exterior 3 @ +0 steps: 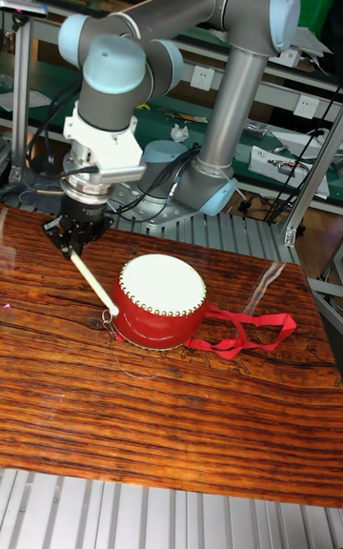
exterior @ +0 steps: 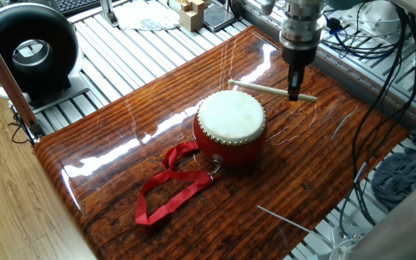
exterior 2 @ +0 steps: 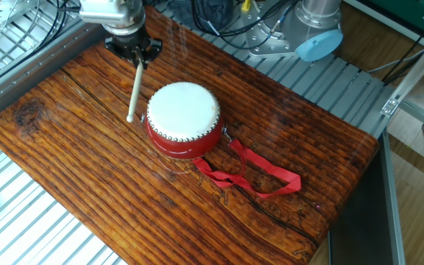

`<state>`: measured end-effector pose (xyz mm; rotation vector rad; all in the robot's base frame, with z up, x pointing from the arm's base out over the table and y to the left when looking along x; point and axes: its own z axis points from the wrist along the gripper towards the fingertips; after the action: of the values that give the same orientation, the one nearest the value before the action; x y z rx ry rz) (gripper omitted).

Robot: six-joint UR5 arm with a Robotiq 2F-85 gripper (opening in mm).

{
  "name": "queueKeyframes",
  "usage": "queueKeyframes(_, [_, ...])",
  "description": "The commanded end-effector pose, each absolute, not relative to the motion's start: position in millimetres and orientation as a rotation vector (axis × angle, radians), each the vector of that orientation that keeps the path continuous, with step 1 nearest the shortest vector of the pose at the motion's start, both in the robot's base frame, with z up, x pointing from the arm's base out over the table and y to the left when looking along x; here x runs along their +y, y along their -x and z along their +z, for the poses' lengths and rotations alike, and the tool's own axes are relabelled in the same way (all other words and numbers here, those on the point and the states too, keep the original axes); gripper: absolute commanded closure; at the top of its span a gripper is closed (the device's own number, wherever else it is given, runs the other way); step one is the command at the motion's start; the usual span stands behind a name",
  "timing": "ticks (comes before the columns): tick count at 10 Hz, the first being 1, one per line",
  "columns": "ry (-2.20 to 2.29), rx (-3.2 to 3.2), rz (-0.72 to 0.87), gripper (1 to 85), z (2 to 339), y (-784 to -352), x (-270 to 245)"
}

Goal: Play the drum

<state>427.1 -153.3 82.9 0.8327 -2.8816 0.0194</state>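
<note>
The drum point(exterior: 230, 127) point(exterior 2: 183, 118) point(exterior 3: 160, 301), red-bodied with a cream skin and studded rim, stands in the middle of the wooden table. Its red ribbon strap point(exterior: 170, 188) point(exterior 2: 258, 173) point(exterior 3: 246, 334) trails off one side. My gripper point(exterior: 294, 94) point(exterior 2: 138, 62) point(exterior 3: 74, 246) is shut on a pale wooden drumstick point(exterior: 269, 90) point(exterior 2: 134, 92) point(exterior 3: 93, 282). The stick slants down beside the drum, its free tip near the rim, above the table and off the skin.
The glossy wooden table point(exterior: 121, 137) lies on a slatted metal bench. A big black ring-shaped device point(exterior: 26, 49) stands at one corner, cables point(exterior: 381, 50) and a grey cloth point(exterior: 403, 177) at another. The arm's base point(exterior 2: 316, 29) is beside the table.
</note>
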Motion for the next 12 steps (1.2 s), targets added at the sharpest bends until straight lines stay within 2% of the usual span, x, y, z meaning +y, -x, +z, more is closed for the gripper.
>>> queueKeyframes(1, [-0.704,-2.949,-0.025,84.7,76,-434,-143])
queueKeyframes(4, [-0.748,-2.981,0.042,84.7,62,-448,-153])
queueKeyframes(12, [-0.779,-3.035,0.092,84.7,14,-458,-159])
